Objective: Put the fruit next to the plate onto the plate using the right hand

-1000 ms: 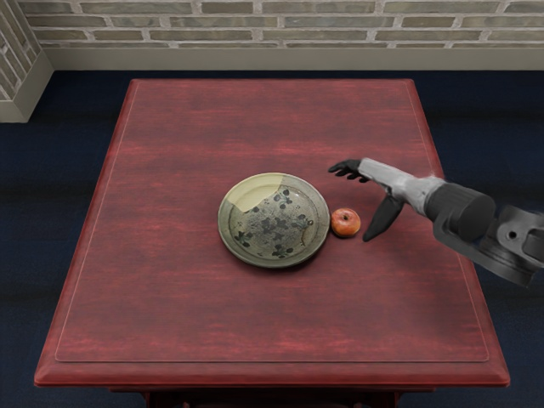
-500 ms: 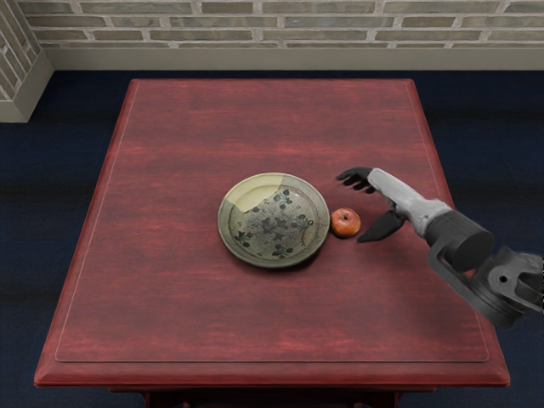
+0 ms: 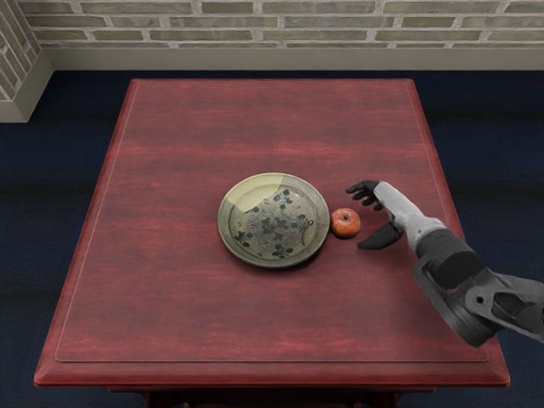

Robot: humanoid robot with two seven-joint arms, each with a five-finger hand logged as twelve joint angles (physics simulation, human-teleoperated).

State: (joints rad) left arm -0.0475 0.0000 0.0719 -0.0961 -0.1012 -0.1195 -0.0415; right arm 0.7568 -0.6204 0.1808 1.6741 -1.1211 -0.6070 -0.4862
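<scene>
Since the earlier frames our right hand (image 3: 384, 214) has slid a little toward the table's near right side, with its forearm now coming in lower. The apple (image 3: 345, 223) and plate (image 3: 226, 223) have not moved. We count one table (image 3: 255, 127), one speckled plate, one apple and one hand. The hand's fingers are spread and hold nothing. The apple sits on the table just beside the plate's right rim.

We see the surface (image 3: 212, 127) as red-stained wood with streaky grain and a soft satin sheen. The plate (image 3: 242, 201) looks like glazed ceramic, olive with dark speckles, paler toward 11 o'clock. At its 3 o'clock the fruit (image 3: 345, 223) has smooth, faintly glossy skin. The robot hand (image 3: 384, 211) wears a smooth grey shell with matt black fingers (image 3: 365, 190). The brick wall (image 3: 272, 21) at 12 o'clock looks rough.
</scene>
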